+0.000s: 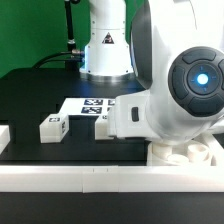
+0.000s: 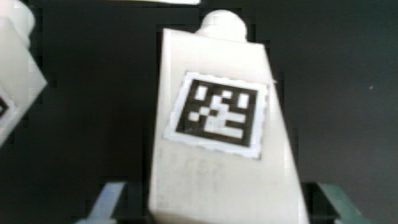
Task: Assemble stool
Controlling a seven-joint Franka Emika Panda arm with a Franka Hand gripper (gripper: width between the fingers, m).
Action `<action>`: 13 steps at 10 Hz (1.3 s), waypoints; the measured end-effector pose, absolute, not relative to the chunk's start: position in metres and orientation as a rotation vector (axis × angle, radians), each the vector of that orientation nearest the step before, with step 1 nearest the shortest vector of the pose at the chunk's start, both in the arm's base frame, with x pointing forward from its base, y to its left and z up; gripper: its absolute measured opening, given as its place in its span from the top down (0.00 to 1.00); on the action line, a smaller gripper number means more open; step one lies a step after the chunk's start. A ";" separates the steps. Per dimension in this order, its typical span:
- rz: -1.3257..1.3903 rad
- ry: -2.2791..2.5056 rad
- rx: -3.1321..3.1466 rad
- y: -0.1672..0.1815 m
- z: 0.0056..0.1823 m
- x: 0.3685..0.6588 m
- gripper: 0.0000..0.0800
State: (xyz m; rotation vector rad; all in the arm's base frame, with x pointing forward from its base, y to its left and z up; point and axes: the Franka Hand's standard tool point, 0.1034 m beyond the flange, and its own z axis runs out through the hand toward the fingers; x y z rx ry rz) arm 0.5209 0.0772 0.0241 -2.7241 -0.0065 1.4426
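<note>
In the wrist view a white blocky stool leg [image 2: 219, 120] with a black-and-white tag lies on the black table. It runs between my gripper's [image 2: 222, 206] two fingers [image 2: 114, 200]. The jaws stand on either side of the leg, closed on it, so the gripper is holding it. In the exterior view my arm's body hides the fingers. A tagged leg [image 1: 104, 122] shows just beside the hand. Another leg [image 1: 52, 126] lies apart toward the exterior view's left. The round white seat [image 1: 186, 152] sits low at the exterior view's right, mostly hidden by the arm.
The marker board [image 1: 88, 104] lies flat behind the legs. A long white rail [image 1: 90, 178] runs along the table's front, with another rail piece [image 1: 5, 136] at the exterior view's left. A white part's edge [image 2: 15, 60] shows beside the leg in the wrist view.
</note>
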 end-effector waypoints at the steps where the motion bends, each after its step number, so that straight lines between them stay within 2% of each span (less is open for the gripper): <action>1: 1.455 -0.020 -2.714 0.076 0.038 0.525 0.59; 4: 1.459 -0.046 -2.697 0.069 0.077 0.539 0.59; 5: 1.426 -0.046 -2.714 0.071 0.069 0.541 0.59; 8: 1.381 -0.044 -2.736 0.072 0.065 0.546 0.59; 9: 1.192 -0.035 -2.816 0.075 0.059 0.567 0.59; 11: 0.856 -0.047 -2.931 0.077 0.080 0.584 0.59; 12: 0.792 -0.045 -2.951 0.076 0.091 0.585 0.59; 13: 0.641 -0.039 -2.986 0.077 0.099 0.598 0.59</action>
